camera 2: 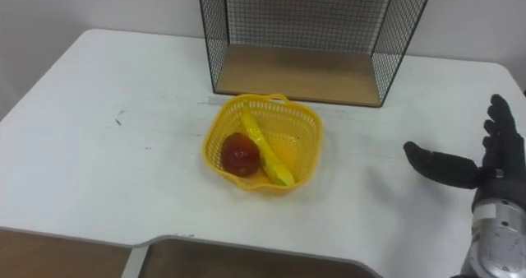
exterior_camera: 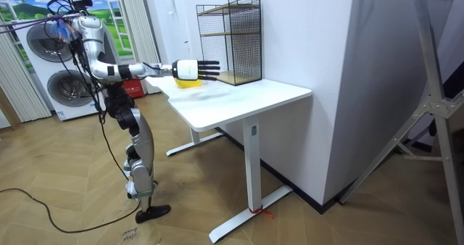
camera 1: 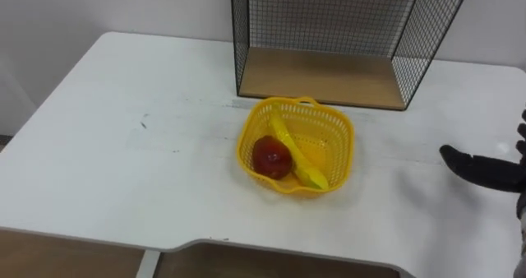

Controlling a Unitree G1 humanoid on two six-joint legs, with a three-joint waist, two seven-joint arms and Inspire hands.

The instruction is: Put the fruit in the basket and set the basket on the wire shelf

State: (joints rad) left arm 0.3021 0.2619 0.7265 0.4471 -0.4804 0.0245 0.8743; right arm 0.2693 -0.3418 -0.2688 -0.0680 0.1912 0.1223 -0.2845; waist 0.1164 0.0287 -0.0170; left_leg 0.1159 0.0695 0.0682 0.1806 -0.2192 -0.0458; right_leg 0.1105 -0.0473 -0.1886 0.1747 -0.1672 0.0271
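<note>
Right eye view shows the basket (camera 2: pixel 316 130) on the table (camera 2: pixel 107 171), with the apple (camera 2: pixel 239 156) and banana (camera 2: pixel 261 146) inside it. The shelf (camera 2: pixel 296 74) stands just behind the basket. The right hand (camera 2: pixel 496 173) hovers to the right of the basket, well apart, fingers straight, thumb spread wide, holding nothing. With the fruit loaded, the step in hand is likely grasping the basket. It should come in low at the near rim, thumb inside and fingers outside, then clamp firmly. A level lift would keep the banana from sliding out.
</note>
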